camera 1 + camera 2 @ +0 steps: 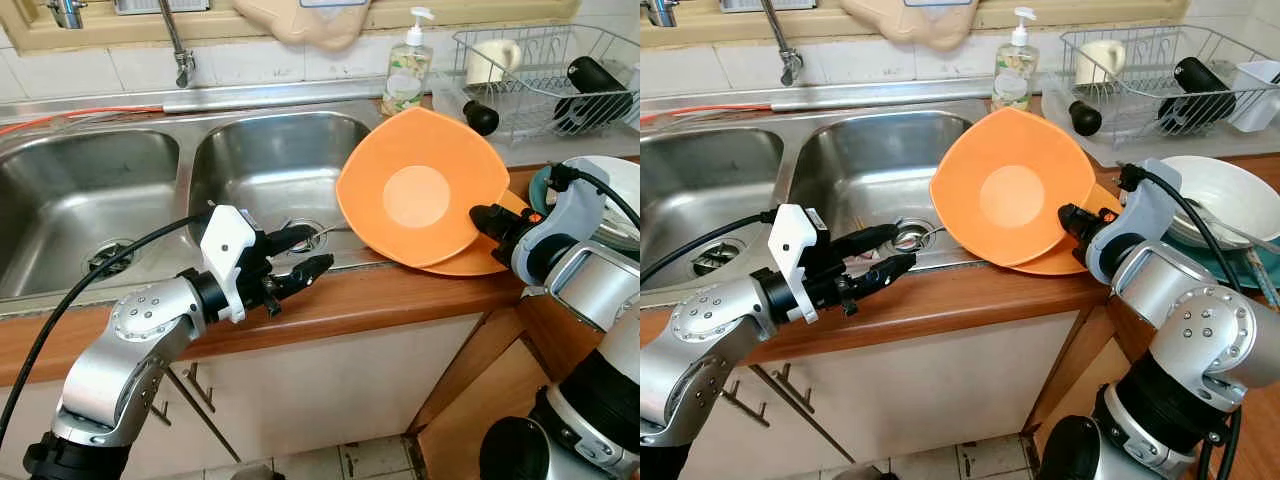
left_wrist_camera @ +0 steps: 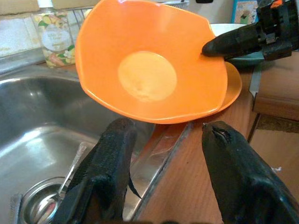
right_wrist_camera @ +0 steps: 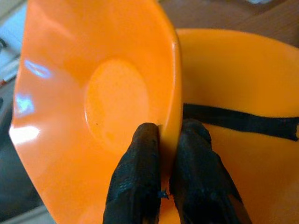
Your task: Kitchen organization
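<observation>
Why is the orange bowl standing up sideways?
The orange bowl is tipped on edge because the right gripper pinches its rim, lifting it off the second orange bowl.

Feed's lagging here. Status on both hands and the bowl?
Right hand shut on orange bowl rim, bowl tilted over sink edge. Left hand open, empty, above counter edge. Second orange dish beneath.
</observation>
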